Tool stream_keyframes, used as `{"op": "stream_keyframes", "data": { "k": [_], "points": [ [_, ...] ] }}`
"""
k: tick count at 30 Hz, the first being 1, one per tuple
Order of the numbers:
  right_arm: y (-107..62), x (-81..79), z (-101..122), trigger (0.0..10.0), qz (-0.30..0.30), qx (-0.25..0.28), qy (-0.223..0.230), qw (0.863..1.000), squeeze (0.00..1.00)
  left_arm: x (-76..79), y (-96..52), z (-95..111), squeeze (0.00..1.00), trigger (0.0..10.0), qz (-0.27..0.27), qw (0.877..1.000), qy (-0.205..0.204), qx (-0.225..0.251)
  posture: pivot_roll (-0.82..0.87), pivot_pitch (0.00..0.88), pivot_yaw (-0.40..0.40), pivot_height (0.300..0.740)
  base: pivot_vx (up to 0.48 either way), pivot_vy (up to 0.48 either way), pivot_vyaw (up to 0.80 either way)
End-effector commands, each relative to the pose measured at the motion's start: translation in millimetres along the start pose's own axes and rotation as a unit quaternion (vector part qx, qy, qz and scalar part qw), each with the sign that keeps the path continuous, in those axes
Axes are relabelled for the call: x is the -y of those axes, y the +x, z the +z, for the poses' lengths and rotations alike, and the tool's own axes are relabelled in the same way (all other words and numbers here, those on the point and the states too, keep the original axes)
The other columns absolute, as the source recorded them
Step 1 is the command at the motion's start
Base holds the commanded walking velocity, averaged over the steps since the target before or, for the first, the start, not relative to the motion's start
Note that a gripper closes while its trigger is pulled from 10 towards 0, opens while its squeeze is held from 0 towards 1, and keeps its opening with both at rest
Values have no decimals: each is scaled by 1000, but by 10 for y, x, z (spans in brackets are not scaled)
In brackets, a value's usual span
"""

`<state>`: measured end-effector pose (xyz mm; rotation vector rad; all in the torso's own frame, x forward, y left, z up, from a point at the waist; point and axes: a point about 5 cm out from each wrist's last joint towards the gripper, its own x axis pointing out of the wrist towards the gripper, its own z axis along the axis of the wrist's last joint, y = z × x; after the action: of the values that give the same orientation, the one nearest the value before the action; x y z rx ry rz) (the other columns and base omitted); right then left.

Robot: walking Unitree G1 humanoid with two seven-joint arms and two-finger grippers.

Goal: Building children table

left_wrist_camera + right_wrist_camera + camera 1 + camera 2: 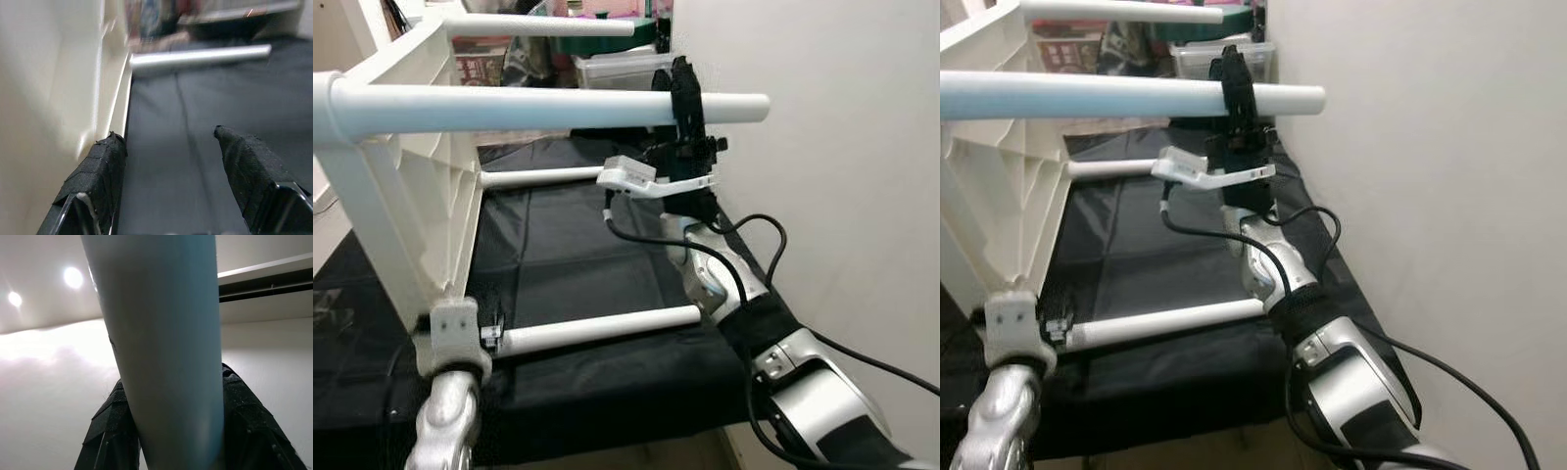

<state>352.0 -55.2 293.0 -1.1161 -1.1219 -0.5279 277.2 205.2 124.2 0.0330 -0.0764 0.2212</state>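
A white children's table lies on its side on a black cloth, its legs pointing toward the wall on the right. My right gripper is shut on the upper near leg close to its free end; in the right wrist view that leg sits between the black fingers. My left gripper is open, low at the tabletop's bottom edge by the base of the lower near leg. One finger rests against the white rim, with only cloth in the gap. Two more legs stick out farther back.
A white wall runs close along the right, just past the leg ends. The black cloth covers the surface under the table. Clear plastic bins and clutter stand at the back. A black cable loops along my right arm.
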Motion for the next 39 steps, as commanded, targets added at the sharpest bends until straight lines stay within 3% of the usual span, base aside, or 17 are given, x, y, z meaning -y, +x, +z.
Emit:
{"op": "stream_keyframes", "data": {
  "k": [1, 12, 15, 17, 20, 21, 22, 24, 26, 27, 28, 29, 30, 31, 33, 36, 39],
  "points": [
    [19, 7, 85, 0, -5, 8, 32, 999, 0, 31, 39, -29, 0, 10000, -10, 1000, 14, -3, 16, 0, 12, 740, 0, 0, 0],
    [27, -15, 84, 0, -2, 5, 35, 999, 0, -18, 198, 87, 0, 10000, 14, 998, 54, 16, 15, 0, 17, 740, 0, 0, 0],
    [26, -29, 64, 0, 2, 0, 34, 999, 0, -190, 140, 74, 0, 10000, 42, 996, 81, 8, 26, 0, 17, 740, 0, 0, 0],
    [29, -52, 15, 0, 9, -13, 36, 999, 0, -495, 47, 20, 0, 10000, 72, 988, 139, -12, 34, 0, 16, 740, 0, 0, 0],
    [32, -59, -5, 0, 11, -18, 36, 999, 0, -605, 20, 7, 0, 10000, 81, 984, 157, -21, 34, 0, 16, 740, 0, 0, 0],
    [37, -76, -32, 0, 16, -25, 36, 999, 0, -782, -4, 2, 0, 10000, 90, 979, 179, -31, 44, 0, 14, 740, 0, 0, 0],
    [37, -76, -32, 0, 16, -25, 36, 999, 0, -782, -4, 2, 0, 10000, 90, 979, 179, -31, 44, 0, 14, 740, 0, 0, 0],
    [57, -97, -74, 0, 22, -36, 36, 998, 0, -1080, -26, 50, 0, 10000, 98, 969, 222, -37, 49, 0, 16, 740, 0, 0, 0],
    [57, -97, -74, 0, 22, -36, 36, 998, 0, -1080, -26, 50, 0, 10000, 98, 969, 222, -37, 49, 0, 16, 740, 0, 0, 0],
    [71, -105, -98, 0, 25, -43, 35, 998, 0, -1240, -23, 108, 0, 10000, 99, 965, 241, -37, 49, 0, 16, 740, 0, 0, 0],
    [71, -105, -98, 0, 25, -43, 35, 998, 0, -1240, -23, 108, 0, 10000, 99, 965, 241, -37, 49, 0, 16, 740, 0, 0, 0],
    [84, -114, -113, 0, 28, -50, 37, 998, 0, -1422, 1, 210, 0, 10000, 97, 960, 261, -34, 59, 0, 15, 740, 0, 0, 0],
    [84, -114, -113, 0, 28, -50, 37, 998, 0, -1422, 1, 210, 0, 10000, 97, 960, 261, -34, 59, 0, 15, 740, 0, 0, 0],
    [92, -121, -122, 0, 30, -55, 38, 997, 0, -1559, 25, 308, 0, 10000, 96, 954, 282, -31, 59, 0, 15, 740, 0, 0, 0],
    [92, -121, -122, 0, 30, -55, 38, 997, 0, -1559, 25, 308, 0, 10000, 96, 954, 282, -31, 59, 0, 15, 740, 0, 0, 0],
    [106, -156, -177, 0, 49, -83, 48, 994, 0, -1824, 228, 812, 0, 10000, 72, 939, 337, -4, 71, 0, 21, 740, 0, 0, 0],
    [106, -156, -177, 0, 49, -83, 48, 994, 0, -1824, 228, 812, 0, 10000, 72, 939, 337, -4, 71, 0, 21, 740, 0, 0, 0]
  ]
}}
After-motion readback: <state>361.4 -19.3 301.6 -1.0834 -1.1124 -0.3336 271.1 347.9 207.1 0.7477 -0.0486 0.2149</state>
